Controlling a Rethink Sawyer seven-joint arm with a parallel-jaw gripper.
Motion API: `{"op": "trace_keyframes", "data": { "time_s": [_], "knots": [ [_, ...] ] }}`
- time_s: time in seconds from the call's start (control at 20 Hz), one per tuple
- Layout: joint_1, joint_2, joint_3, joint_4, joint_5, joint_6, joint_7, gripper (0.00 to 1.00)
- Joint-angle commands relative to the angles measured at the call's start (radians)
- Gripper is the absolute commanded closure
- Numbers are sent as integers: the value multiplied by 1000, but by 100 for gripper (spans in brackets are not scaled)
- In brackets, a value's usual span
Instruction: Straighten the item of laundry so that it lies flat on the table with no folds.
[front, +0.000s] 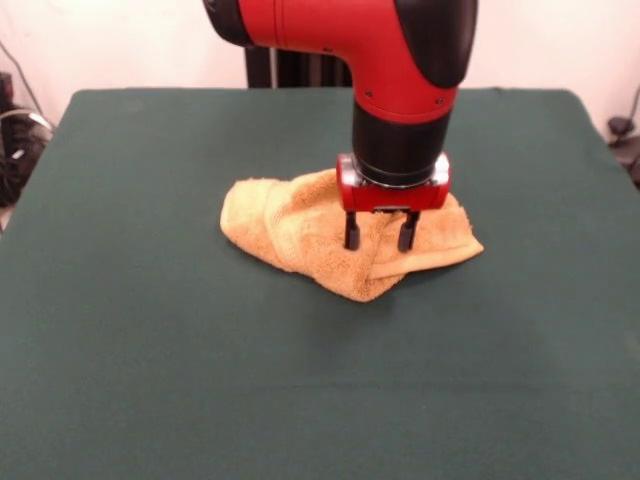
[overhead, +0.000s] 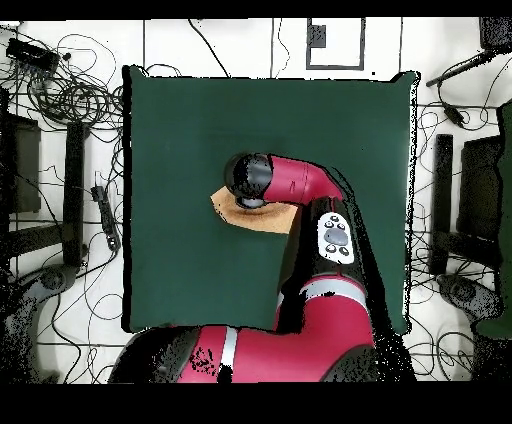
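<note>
We are seeing towel (front: 300, 228) lying crumpled mid-worktop (front: 150, 330) | gripper (front: 379, 238) hovering over it | jaws spread, grasping nothing

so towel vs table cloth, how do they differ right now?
The towel is yellow-orange and fuzzy; the table cover is plain dark green. The towel is small and bunched with folds under the open gripper; the table cover is far larger and lies smooth. Both are fabric.
</note>
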Motion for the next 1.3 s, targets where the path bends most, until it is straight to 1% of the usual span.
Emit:
{"op": "trace_keyframes", "data": {
  "time_s": [0.05,0.3,0.45,0.6,0.75,1.3],
  "knots": [
    [10,12,82,-25,-9,41,74,0],
    [1,22,86,-23,-12,31,65,0],
    [-13,29,90,-13,-18,9,54,0],
    [-29,29,97,-12,-20,13,34,0],
    [-52,12,108,21,-24,0,13,0],
    [-89,6,117,17,-48,21,-12,0]
  ]
}}
